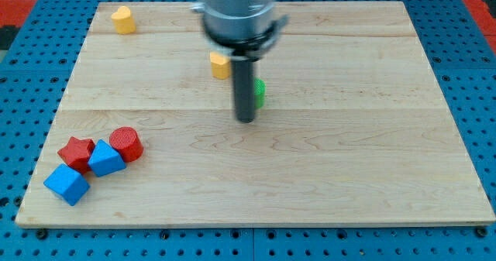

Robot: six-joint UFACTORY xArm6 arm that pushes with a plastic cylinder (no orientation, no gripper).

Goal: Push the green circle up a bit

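the small green circle block [259,93] is being half hidden behind my tip [246,120], a gripless rod holding nothing; an off-centre push risks it being slid sideways toward the yellow block [220,64].

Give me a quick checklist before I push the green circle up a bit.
1. Green circle in sight: partly. About half of the green circle shows to the right of the rod. Shape: cannot tell.
2. My tip below the green circle, ready to push toward the view's top: roughly ok, though it sits slightly to the view's left of it.
3. Contact between tip and circle: cannot tell, the rod hides the gap.
4. Path above the circle: ok straight up, but the yellow block lies close on the upper left.
5. Other blocks away: ok. The red cylinder, red block and two blue blocks cluster at lower left; another yellow block sits top left.
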